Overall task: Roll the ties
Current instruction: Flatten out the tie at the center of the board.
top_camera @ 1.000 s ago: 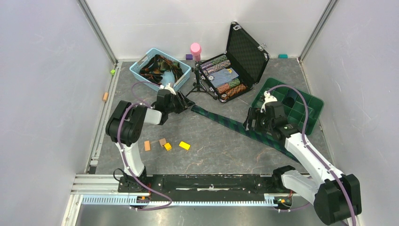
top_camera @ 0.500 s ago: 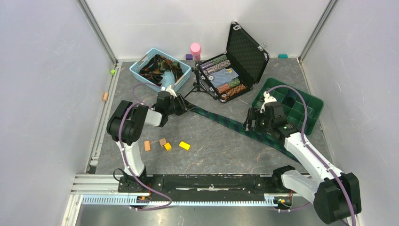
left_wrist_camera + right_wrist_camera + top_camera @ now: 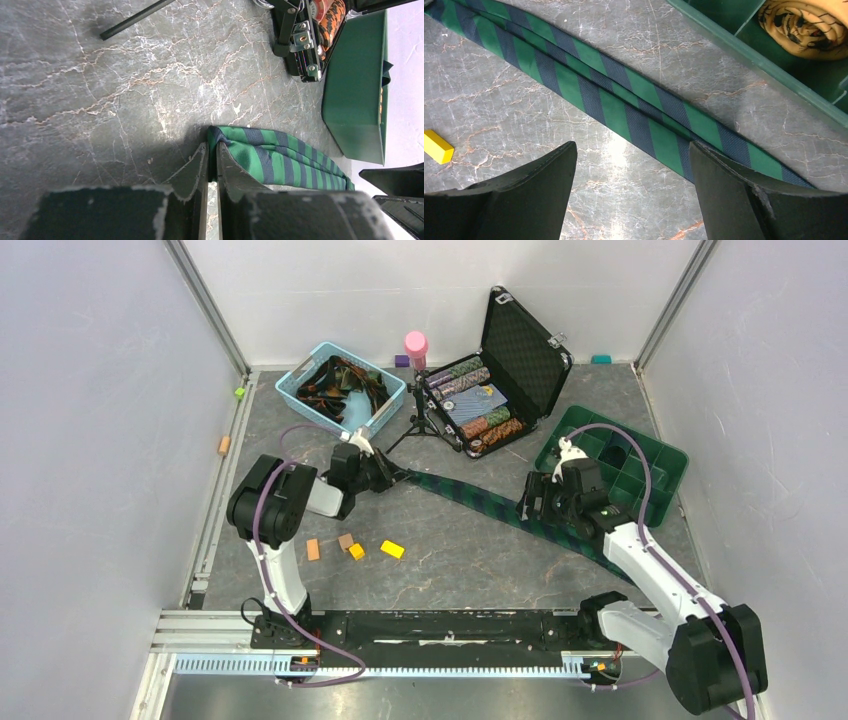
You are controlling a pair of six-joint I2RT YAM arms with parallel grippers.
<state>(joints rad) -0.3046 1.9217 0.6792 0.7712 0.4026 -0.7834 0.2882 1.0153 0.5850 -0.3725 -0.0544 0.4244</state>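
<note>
The green-and-navy striped tie (image 3: pixel 470 497) lies flat on the counter (image 3: pixel 440 560), running diagonally from the left arm across to the near right, under the right arm. Its narrow end (image 3: pixel 220 136) now sits a little nearer than a second ago, dragged there by the left jaws, which stay clenched on it. At the pinch the fabric looks doubled over, though I cannot tell whether a first turn has formed. The right jaws hang spread wide just above the tie's middle stretch (image 3: pixel 624 100), gripping nothing, and have hardly shifted. I judge the pull has taken out slack and straightened the tie, so rolling is only beginning. A finished yellow-orange roll (image 3: pixel 806 27) already sits in the green tray (image 3: pixel 662 455).
</note>
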